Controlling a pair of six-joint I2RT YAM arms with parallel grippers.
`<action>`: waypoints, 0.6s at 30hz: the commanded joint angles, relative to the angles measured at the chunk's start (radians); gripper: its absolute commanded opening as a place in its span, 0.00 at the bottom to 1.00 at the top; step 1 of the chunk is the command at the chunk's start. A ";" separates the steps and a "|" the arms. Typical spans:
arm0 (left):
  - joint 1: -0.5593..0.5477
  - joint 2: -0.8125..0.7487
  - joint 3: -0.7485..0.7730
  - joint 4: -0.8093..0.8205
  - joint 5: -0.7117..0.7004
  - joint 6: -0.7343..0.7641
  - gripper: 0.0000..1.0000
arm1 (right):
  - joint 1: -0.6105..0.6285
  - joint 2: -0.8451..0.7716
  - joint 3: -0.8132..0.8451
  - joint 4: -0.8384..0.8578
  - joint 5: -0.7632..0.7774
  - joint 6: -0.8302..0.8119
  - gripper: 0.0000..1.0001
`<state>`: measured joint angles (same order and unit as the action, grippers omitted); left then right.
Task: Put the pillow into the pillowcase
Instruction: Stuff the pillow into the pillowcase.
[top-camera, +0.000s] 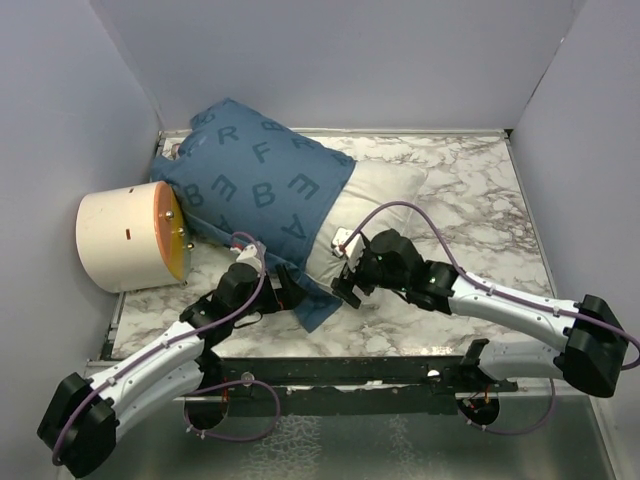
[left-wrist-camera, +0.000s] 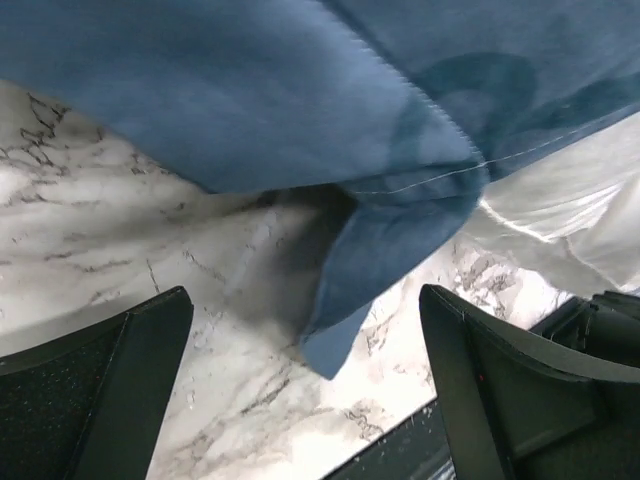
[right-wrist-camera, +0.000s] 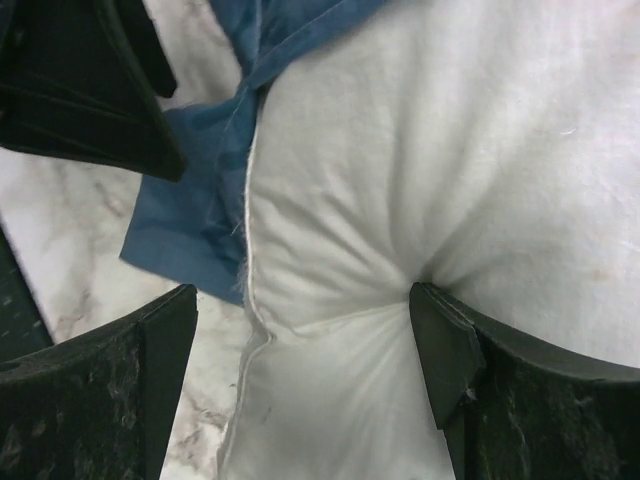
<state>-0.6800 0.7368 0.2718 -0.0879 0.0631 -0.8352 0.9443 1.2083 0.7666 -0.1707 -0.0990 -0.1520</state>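
We see a blue pillowcase (top-camera: 262, 180) printed with darker blue letters, a plain white pillow (top-camera: 380, 190), a grey-veined white marble worktop (top-camera: 470, 190), and a cream, orange-faced drum (top-camera: 120, 238).

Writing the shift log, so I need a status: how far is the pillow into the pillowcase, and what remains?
Done: most of the pillow sits inside the pillowcase. In hand: nothing is gripped; the left gripper is open beside the case's loose hem corner, the right gripper open over the pillow's bare end. Left: that white end sticks out to the right and needs covering.
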 joint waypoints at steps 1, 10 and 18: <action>0.053 0.061 -0.023 0.232 0.064 0.036 0.98 | -0.006 -0.008 0.036 0.087 0.221 0.000 0.87; 0.065 0.190 -0.071 0.487 0.207 -0.002 0.91 | -0.006 -0.196 0.041 0.089 0.088 -0.008 0.86; 0.066 0.423 -0.013 0.668 0.278 -0.011 0.67 | -0.006 -0.132 0.040 -0.033 0.254 -0.012 0.88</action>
<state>-0.6178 1.0443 0.2108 0.4061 0.2508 -0.8368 0.9424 1.0031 0.8127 -0.1352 0.0582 -0.1627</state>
